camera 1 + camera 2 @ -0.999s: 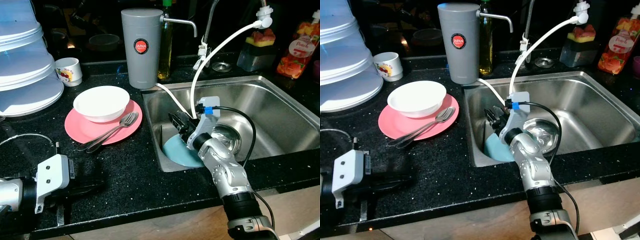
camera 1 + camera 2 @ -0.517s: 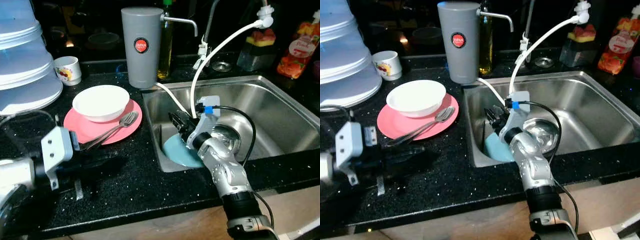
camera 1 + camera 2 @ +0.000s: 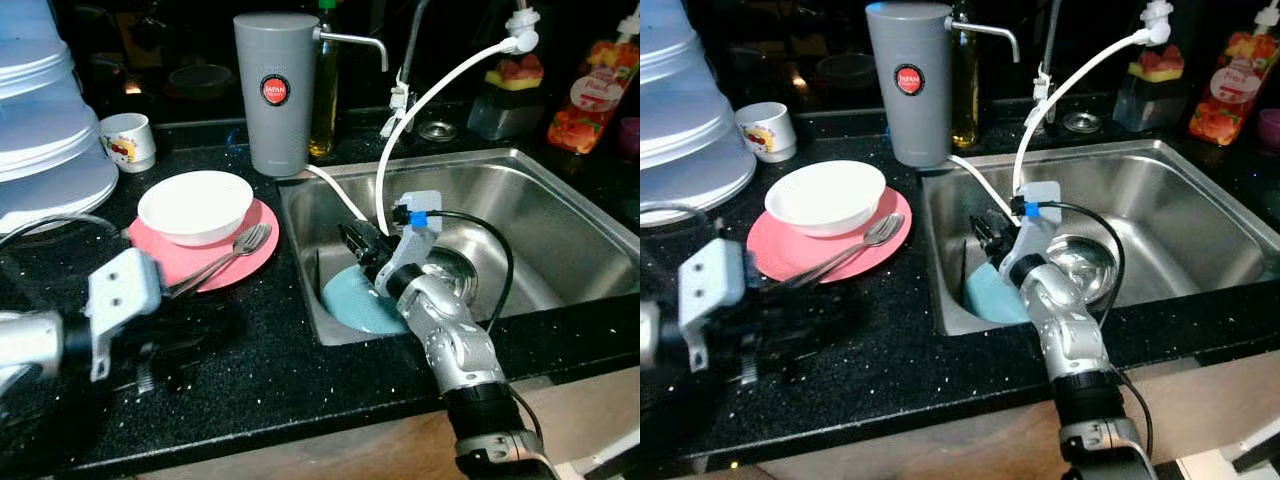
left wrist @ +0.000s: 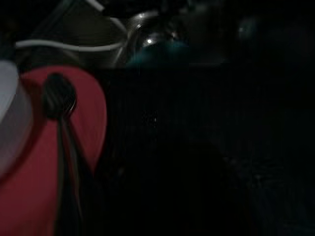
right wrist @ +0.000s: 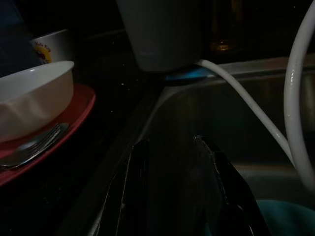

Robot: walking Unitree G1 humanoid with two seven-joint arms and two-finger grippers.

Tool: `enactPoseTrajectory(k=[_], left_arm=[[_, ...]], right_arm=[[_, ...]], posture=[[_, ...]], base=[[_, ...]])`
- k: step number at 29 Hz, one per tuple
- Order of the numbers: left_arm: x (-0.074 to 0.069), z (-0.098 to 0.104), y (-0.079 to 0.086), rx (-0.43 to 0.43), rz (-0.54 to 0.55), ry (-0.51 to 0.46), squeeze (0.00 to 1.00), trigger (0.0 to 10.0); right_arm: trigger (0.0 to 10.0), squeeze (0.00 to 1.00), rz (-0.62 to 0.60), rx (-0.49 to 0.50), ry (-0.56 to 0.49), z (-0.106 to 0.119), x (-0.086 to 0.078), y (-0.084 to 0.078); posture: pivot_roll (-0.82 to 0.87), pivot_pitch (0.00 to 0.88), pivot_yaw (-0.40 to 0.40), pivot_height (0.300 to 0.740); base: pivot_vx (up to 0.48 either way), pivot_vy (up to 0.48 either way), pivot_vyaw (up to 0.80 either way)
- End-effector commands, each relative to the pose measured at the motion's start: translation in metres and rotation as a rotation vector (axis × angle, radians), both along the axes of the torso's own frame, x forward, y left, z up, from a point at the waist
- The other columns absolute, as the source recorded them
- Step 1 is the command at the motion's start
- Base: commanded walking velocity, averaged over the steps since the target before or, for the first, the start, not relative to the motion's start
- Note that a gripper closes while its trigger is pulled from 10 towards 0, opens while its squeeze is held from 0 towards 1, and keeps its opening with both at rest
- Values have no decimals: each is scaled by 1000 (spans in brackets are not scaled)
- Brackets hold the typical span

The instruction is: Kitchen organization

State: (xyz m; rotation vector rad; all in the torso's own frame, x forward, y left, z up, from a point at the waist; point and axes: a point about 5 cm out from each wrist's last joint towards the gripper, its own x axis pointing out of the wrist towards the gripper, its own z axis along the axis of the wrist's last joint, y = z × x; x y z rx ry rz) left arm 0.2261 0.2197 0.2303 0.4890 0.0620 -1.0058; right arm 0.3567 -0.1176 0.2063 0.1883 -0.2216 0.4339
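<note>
A pink plate on the black counter carries a white bowl and a spoon and fork. My left gripper hovers low over the counter just in front of that plate, dark and blurred. In its wrist view the cutlery lies on the pink plate. A light blue plate leans in the sink's near left corner. My right gripper is open above it, close to the sink's left wall, with nothing between its fingers.
Behind the plate stand a grey water jug, a small cup and stacked white containers. White hoses hang into the steel sink, beside a metal bowl. Bottles line the back right.
My left arm has risen from the counter's front edge and moved toward the pink plate. The right gripper has stayed in the sink. The camera shifted slightly.
</note>
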Motion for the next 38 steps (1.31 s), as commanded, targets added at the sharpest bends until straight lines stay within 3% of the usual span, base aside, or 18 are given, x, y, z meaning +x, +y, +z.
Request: enactPoseTrajectory(k=[1,9,13,18,19,20,21,22,23,24,26,31,38], left_arm=[[-4,6,3,4,11,2,1000,10000],[-17,15,19,-97,117,-48,1000,10000],[-33,12,30,-45,149,0,1000,10000],[-42,9,38,-7,160,42,1000,10000],[-56,-2,45,65,156,122,984,10000],[-56,-2,45,65,156,122,984,10000],[-61,-5,48,92,159,150,910,10000],[-63,-8,52,130,171,159,482,10000],[-65,-10,58,172,193,162,353,10000],[-65,-10,58,172,193,162,353,10000],[-66,-10,66,237,219,157,137,10000],[-66,-8,71,283,237,135,0,10000],[-63,-9,77,321,256,104,0,10000]], right_arm=[[10000,0,-1,4,30,-6,-2,-1],[10000,0,15,9,35,-7,-1,4],[10000,0,17,10,35,-7,-1,4],[10000,0,18,9,38,-8,-2,3],[10000,0,18,9,40,-9,-3,4],[10000,0,18,9,40,-9,-3,4],[10000,0,18,8,41,-10,-3,4],[10000,0,18,9,41,-10,-3,3],[10000,0,18,9,42,-10,-3,3],[10000,0,18,9,42,-10,-3,3],[10000,0,21,8,43,-10,-2,4],[10000,0,25,7,42,-10,-2,5],[10000,0,25,8,41,-9,-2,5]], posture=[[67,79,32,740],[79,82,26,740],[85,82,25,740],[86,82,26,740],[86,82,26,740],[86,82,26,740],[86,82,26,740],[88,82,27,740],[90,84,23,740],[90,84,23,740],[93,83,21,740],[93,83,21,740],[90,80,22,740]], base=[[0,0,0],[0,0,0],[0,0,0],[0,0,0],[0,0,0],[0,0,0],[0,0,0],[0,0,0],[0,0,0],[0,0,0],[0,0,0],[0,0,0],[0,0,0]])
